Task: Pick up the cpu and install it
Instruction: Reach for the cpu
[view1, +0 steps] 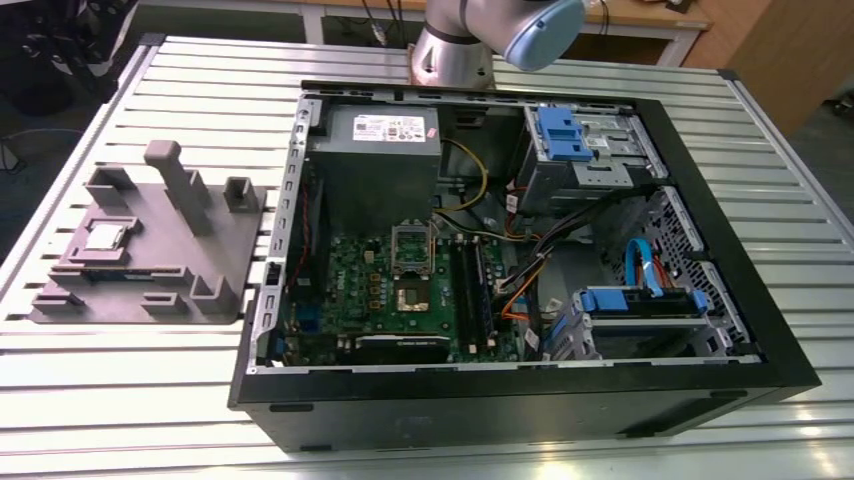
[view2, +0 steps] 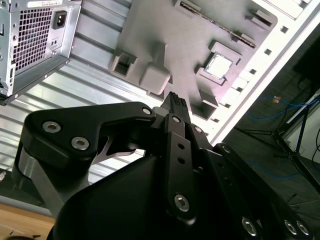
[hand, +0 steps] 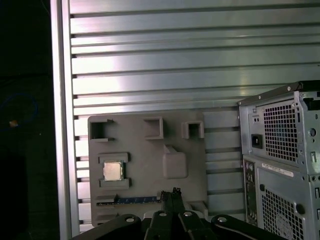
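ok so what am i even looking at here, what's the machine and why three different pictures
It is a single robot arm at a slatted metal table. The exterior view comes from a camera off the arm, looking down on everything. Both wrist views come from cameras riding on the arm, so its black gripper pokes into them. On the table stand an open computer case with a green motherboard inside, and beside it a grey fixture block with the cpu resting in it. The gripper is shut, holds nothing and is well clear of the cpu.
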